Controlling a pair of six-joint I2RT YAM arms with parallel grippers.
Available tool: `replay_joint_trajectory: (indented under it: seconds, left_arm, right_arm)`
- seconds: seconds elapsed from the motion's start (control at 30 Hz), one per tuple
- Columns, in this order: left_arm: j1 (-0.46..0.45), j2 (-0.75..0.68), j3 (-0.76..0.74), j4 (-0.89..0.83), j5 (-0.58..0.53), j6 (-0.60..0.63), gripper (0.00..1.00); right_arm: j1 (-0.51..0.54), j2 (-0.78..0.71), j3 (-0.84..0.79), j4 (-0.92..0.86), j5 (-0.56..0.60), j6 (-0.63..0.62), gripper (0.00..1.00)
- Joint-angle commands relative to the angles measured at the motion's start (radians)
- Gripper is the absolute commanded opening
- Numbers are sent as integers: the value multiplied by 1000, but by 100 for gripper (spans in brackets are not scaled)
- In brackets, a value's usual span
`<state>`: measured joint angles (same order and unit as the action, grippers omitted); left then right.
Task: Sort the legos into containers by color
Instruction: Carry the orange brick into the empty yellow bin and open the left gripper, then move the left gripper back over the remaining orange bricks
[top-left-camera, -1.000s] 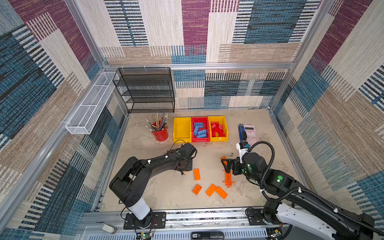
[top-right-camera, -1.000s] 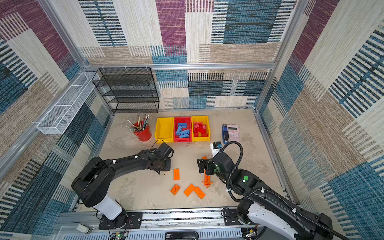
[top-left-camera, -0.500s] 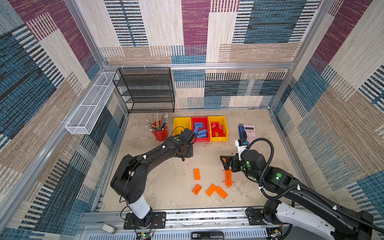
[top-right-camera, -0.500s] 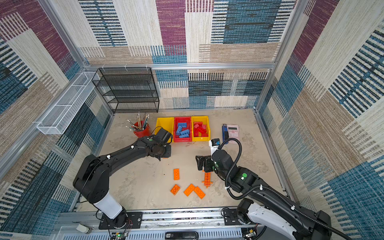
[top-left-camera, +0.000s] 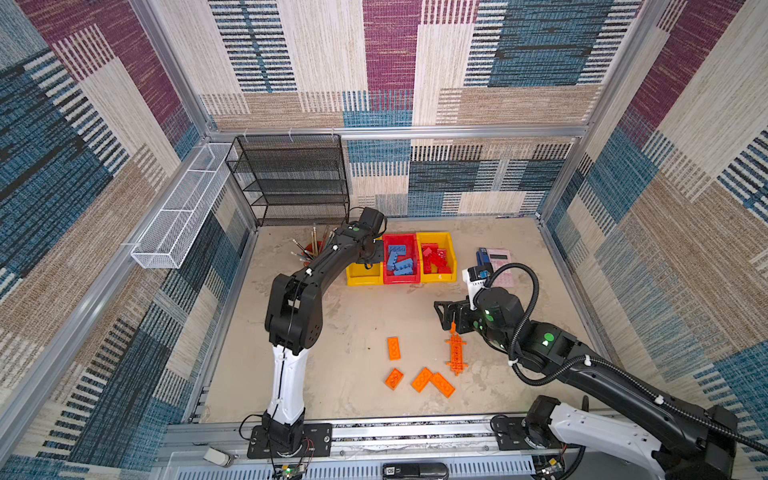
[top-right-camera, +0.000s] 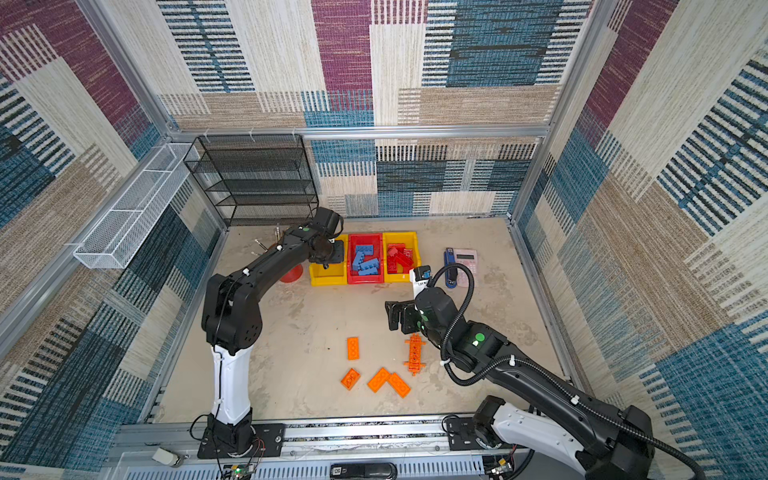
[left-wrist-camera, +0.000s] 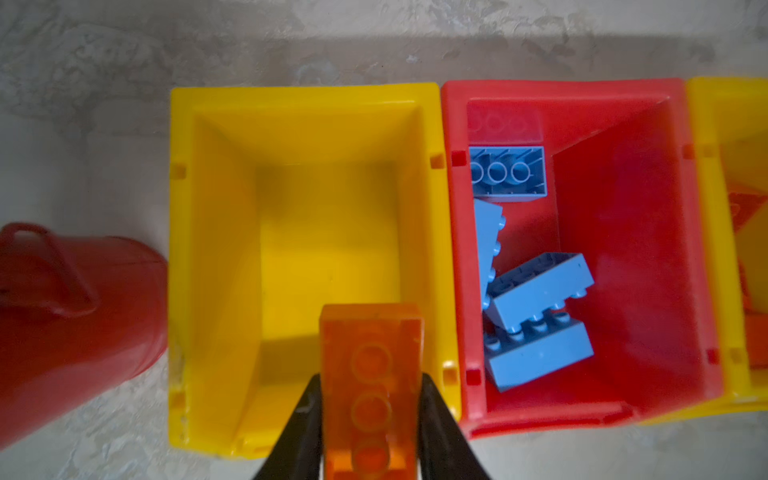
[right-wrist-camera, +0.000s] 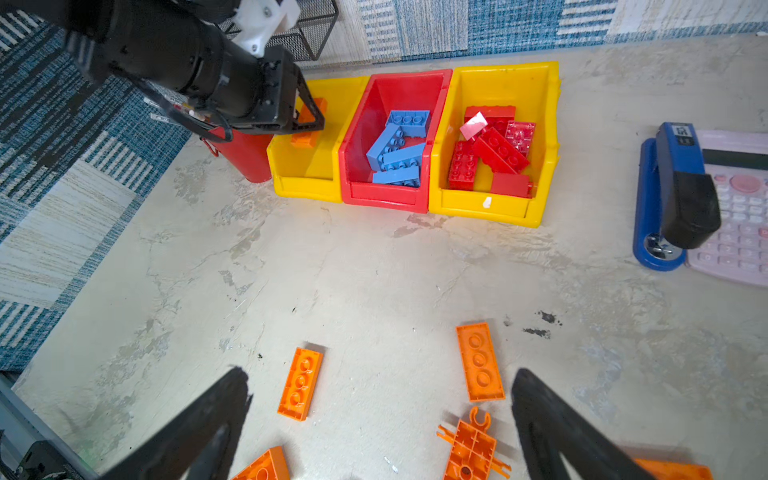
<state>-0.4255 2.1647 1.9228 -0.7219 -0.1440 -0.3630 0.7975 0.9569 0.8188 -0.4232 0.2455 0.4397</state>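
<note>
Top views: mottled beige surface (top-left-camera: 365, 316) is boxed in by patterned carpet walls. Three bins (top-left-camera: 401, 279) are lined up at its back edge, and loose orange legos (top-right-camera: 380, 380) lie near the front edge.
Left wrist: left gripper (left-wrist-camera: 370, 380) is clamped on an orange lego (left-wrist-camera: 370, 345), held above the yellow bin (left-wrist-camera: 216, 249) beside the red cup (left-wrist-camera: 62, 311).
Right wrist: right gripper (right-wrist-camera: 380, 374) is spread wide, nothing grasped, over the loose orange legos.

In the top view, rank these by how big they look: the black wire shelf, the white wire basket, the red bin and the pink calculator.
1. black wire shelf
2. white wire basket, though it hangs higher, nearer the camera
3. red bin
4. pink calculator, partly hidden, so less sure
</note>
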Motion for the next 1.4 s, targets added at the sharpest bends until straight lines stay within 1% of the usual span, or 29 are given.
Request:
replay_joint_trajectory:
  seconds: [0.0,0.27,0.3,0.33,0.37,0.43,0.47,0.5,0.7,0.8,0.9,0.97,1.1,1.17,1.23,1.37]
  left_arm:
    - [16,74,91,-77,13,55,27]
    - [36,164,206,-99,10,66,27]
    - [37,171,217,-101,12,68,29]
    - [38,177,228,-107,13,70,32]
    - [39,183,238,-114,14,70,37]
    - [40,189,246,-121,18,70,57]
    - [40,186,243,-122,20,68,64]
    - [40,180,238,-121,22,66,67]
    - [38,87,145,-102,32,36,69]
    - [31,-27,19,-66,36,7,69]
    - [7,-169,-155,-18,37,-23,69]
    - [-25,-270,-290,17,44,-47,69]
    - [-132,-453,-556,72,32,-96,69]
    - [-208,-523,-674,88,-6,-137,69]
    - [-272,-585,-789,119,-15,-190,69]
    - [-345,-701,-981,203,-15,-293,69]
  right_arm:
    - [-7,25,21,30,13,-21,99]
    - [-38,63,41,33,-2,-27,99]
    - [-42,65,43,35,-5,-28,99]
    - [-47,66,42,36,-9,-28,99]
    - [-50,68,43,37,-13,-27,99]
    - [-54,70,46,39,-18,-26,99]
    - [-55,72,45,40,-22,-26,99]
    - [-55,70,46,40,-24,-25,99]
    - [-57,49,47,29,-32,-22,99]
    - [-58,24,40,28,-52,-15,99]
    - [-57,-1,29,27,-85,-11,99]
    - [-55,-16,15,29,-106,-5,99]
    - [-54,-41,-9,19,-120,-3,99]
    - [-52,-67,-22,13,-104,-7,99]
    - [-51,-96,-34,5,-86,-12,99]
    - [-52,-134,-51,-26,-87,-10,99]
